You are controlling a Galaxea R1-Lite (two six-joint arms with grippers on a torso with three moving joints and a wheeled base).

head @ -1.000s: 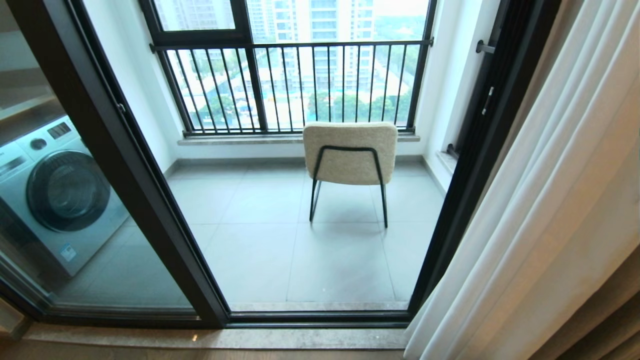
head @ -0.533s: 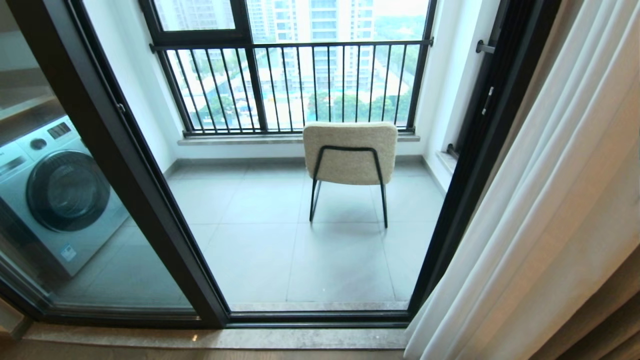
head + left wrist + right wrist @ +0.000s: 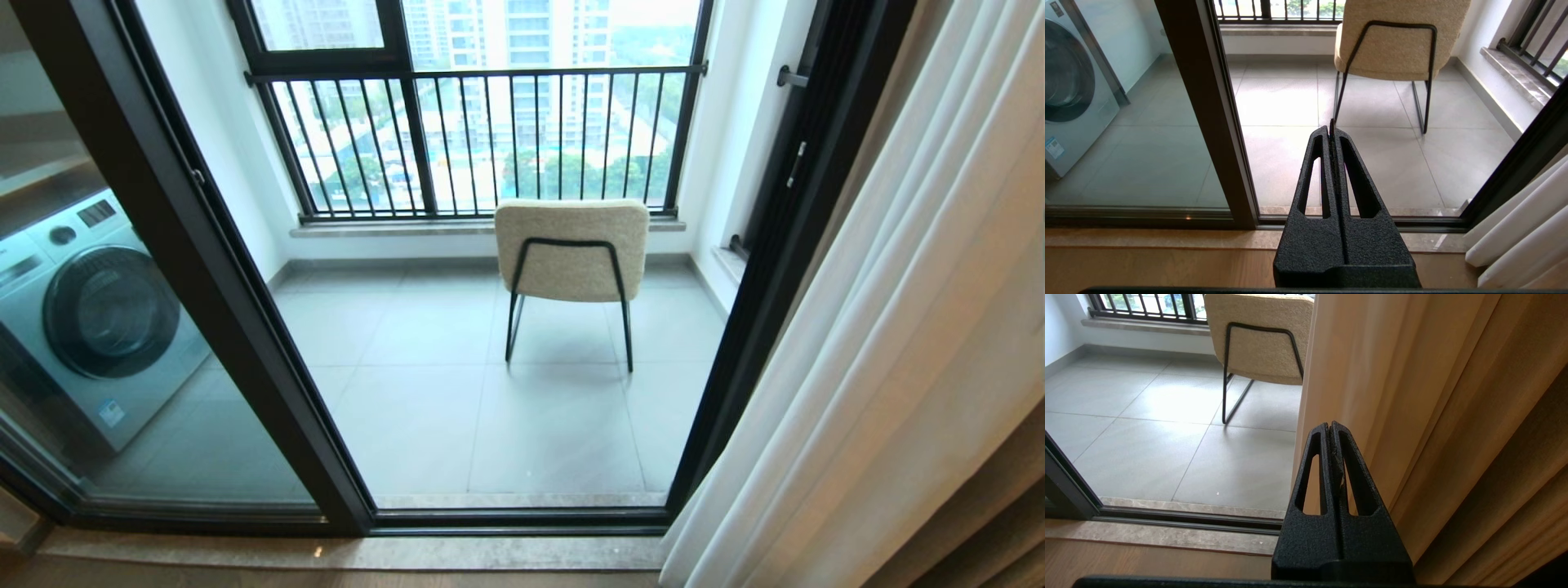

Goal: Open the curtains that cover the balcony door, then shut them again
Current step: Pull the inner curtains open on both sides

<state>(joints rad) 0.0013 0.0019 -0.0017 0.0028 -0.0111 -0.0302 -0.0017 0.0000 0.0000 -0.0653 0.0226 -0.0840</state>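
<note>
Hanging bunched at the right, curtains (image 3: 882, 343) leave balcony door (image 3: 245, 327) uncovered — both grippers (image 3: 1332, 126) (image 3: 1329, 426) pinched closed, empty; sheer folds could slip a shallow pinch.

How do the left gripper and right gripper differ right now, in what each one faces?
The left gripper faces the balcony door frame and open balcony floor, with the curtains off to one side. The right gripper sits right in front of the curtains, whose folds fill the view behind its tips. The left gripper touches nothing; whether the right touches fabric cannot be told. Both are shut and hold nothing.
</note>
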